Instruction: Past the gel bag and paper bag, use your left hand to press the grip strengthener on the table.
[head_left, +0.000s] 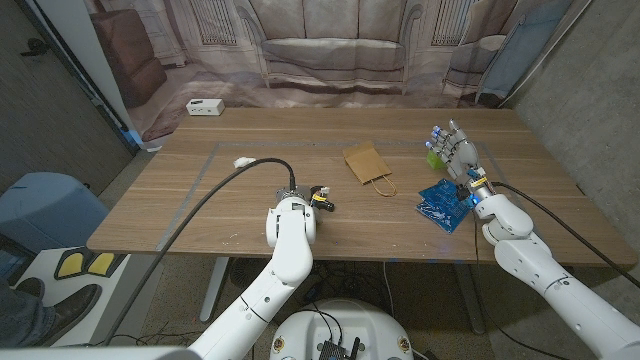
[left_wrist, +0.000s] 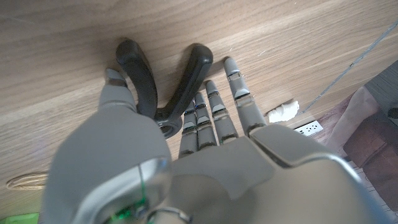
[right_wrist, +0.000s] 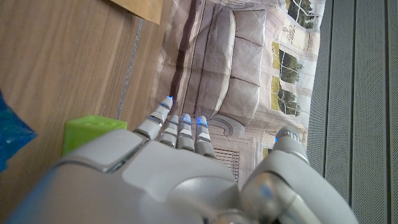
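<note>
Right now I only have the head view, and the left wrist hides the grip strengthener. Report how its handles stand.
Observer: In the left wrist view the grip strengthener's black handles lie splayed in a V, not squeezed.
Operator: Give me the finger placement.
Observer: The left hand's thumb lies outside one handle, its fingers along the other; contact is unclear.
Operator: Check the right hand.
Observer: The right hand holds nothing; a green block sits beside it.

Grip strengthener (left_wrist: 165, 81): you see its two black handles splayed in a V on the wood.
Paper bag (head_left: 365, 162): brown, lying flat mid-table, handles toward you.
Gel bag (head_left: 443, 204): blue, flat, right of it.
</note>
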